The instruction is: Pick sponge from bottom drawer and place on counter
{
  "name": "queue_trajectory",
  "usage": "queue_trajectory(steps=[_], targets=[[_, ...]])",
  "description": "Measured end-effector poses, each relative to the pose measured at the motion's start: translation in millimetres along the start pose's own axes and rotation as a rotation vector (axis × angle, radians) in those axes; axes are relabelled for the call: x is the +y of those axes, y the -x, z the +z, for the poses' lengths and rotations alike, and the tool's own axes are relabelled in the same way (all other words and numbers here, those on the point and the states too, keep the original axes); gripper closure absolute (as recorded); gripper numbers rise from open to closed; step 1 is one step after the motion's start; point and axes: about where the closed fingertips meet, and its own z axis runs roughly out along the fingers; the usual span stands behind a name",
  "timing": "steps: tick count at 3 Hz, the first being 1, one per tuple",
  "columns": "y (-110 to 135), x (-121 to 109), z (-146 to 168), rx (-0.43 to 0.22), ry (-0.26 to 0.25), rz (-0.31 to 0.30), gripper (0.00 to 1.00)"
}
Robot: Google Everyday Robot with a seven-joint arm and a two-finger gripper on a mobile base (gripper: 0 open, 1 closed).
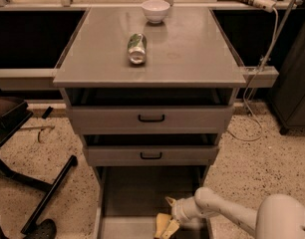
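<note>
The bottom drawer [137, 193] is pulled out at the foot of the cabinet, showing a plain grey floor. My white arm reaches into it from the lower right. My gripper [167, 214] is low over the drawer's front right part, with its pale yellowish fingers [163, 227] spread apart. A yellow sponge shows in the drawer, just below my gripper. The counter [192, 54] is the broad grey cabinet top above.
A green-and-silver can [136, 48] lies on its side on the counter, with a white bowl [156, 10] behind it. Two shallower drawers with black handles [151, 118] stand slightly open above the bottom drawer. A black chair base [40, 203] is on the floor at left. A cable [252, 98] hangs at right.
</note>
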Motion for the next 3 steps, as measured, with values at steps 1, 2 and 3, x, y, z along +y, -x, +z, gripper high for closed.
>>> queue_trajectory(steps=[1,2,3], targets=[[-4,7,9,-0.03,-0.02,-0.001,0.0],[-9,24,27,-0.067,-0.023,0.001,0.0],[-20,31,35,-0.075,-0.028,0.02,0.0]])
